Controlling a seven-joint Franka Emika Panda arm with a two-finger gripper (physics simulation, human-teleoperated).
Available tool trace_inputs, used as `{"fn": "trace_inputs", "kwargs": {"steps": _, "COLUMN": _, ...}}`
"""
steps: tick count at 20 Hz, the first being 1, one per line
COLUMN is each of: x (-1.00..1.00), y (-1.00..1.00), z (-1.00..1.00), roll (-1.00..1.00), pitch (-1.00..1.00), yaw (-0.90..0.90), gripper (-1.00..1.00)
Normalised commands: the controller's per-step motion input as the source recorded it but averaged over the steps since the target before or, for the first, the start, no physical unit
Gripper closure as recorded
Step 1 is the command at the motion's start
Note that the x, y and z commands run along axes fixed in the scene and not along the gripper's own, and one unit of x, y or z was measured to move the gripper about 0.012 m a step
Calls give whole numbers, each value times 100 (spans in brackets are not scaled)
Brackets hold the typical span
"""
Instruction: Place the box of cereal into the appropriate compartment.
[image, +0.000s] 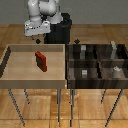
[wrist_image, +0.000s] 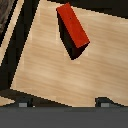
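The box of cereal (image: 41, 60) is a small red box with darker sides, lying in the large light tan tray (image: 15, 67) on the exterior view's left. It also shows in the wrist view (wrist_image: 73, 27), lying at an angle on the tray floor. My gripper (image: 38, 39) hangs above the tray's far side, apart from the box, open and empty; its two fingertips (wrist_image: 22, 103) stand wide apart. The dark brown four-part bin (image: 70, 67) is on the exterior view's right. Its far right section (image: 121, 52) holds a tall pale grey upright block (image: 114, 47).
The other bin sections hold small grey pieces (image: 85, 73). The tray's raised walls (image: 64, 62) surround the box. The robot's black base (image: 60, 31) stands behind the bins. Both bins rest on thin metal legs (image: 60, 107) over a wooden floor.
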Motion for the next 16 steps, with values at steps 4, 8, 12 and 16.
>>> {"fn": "trace_inputs", "kwargs": {"steps": 4, "x": 0, "y": 0, "z": 0, "roll": 0, "pitch": 0, "yaw": 98, "gripper": -100}}
{"fn": "trace_inputs", "kwargs": {"steps": 8, "x": 0, "y": -25, "z": 0, "roll": 0, "pitch": 0, "yaw": 44, "gripper": -100}}
{"fn": "trace_inputs", "kwargs": {"steps": 12, "x": 25, "y": 0, "z": 0, "roll": 0, "pitch": 0, "yaw": 0, "gripper": -100}}
{"fn": "trace_inputs", "kwargs": {"steps": 16, "x": 100, "y": 0, "z": 0, "roll": 0, "pitch": 0, "yaw": 0, "gripper": -100}}
